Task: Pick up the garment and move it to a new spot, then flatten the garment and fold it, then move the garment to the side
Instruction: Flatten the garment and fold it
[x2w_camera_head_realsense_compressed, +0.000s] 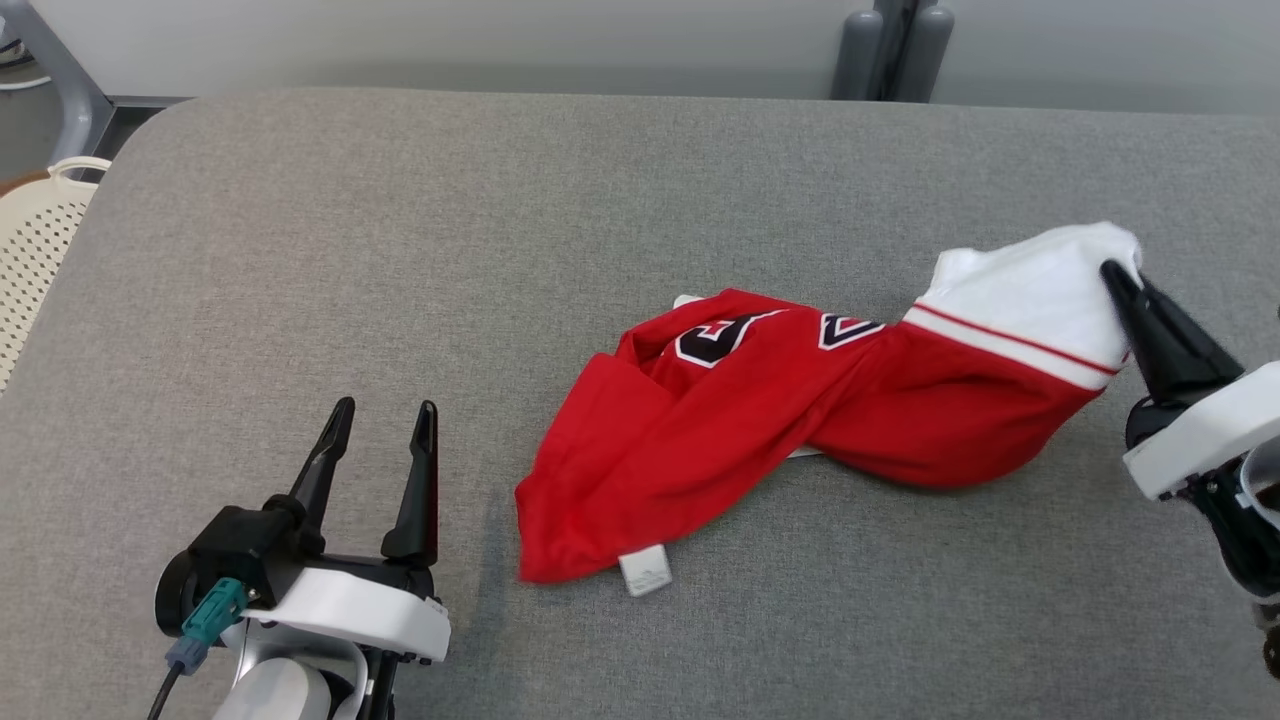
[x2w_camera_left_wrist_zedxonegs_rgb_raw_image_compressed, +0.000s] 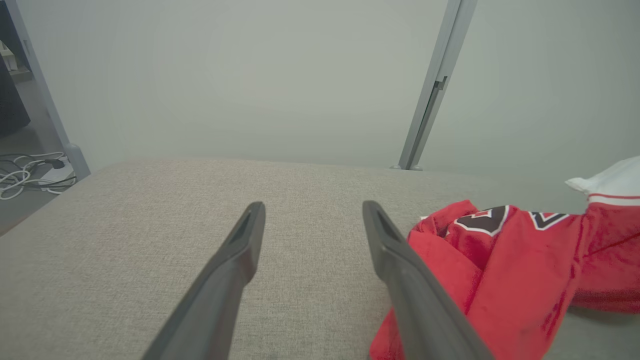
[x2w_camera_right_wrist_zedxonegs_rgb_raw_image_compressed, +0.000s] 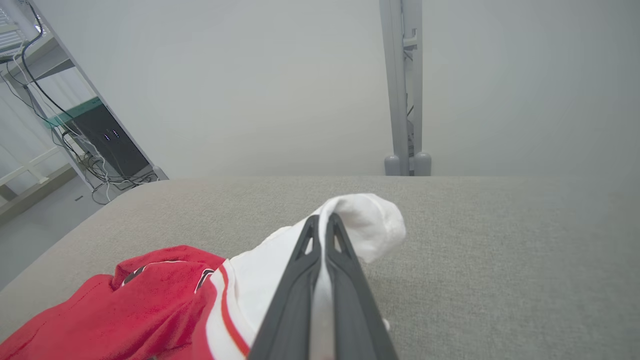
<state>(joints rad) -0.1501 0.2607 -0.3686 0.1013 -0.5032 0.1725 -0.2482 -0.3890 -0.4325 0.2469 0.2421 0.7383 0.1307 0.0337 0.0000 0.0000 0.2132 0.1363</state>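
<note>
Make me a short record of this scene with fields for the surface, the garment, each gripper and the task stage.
surface: grey cloth-covered table
garment: red and white, crumpled, right of the table's centre
left gripper: open, holding nothing, apart from the garment
right gripper: shut on the garment's white end
task stage: gripped; not yet flattened or folded
</note>
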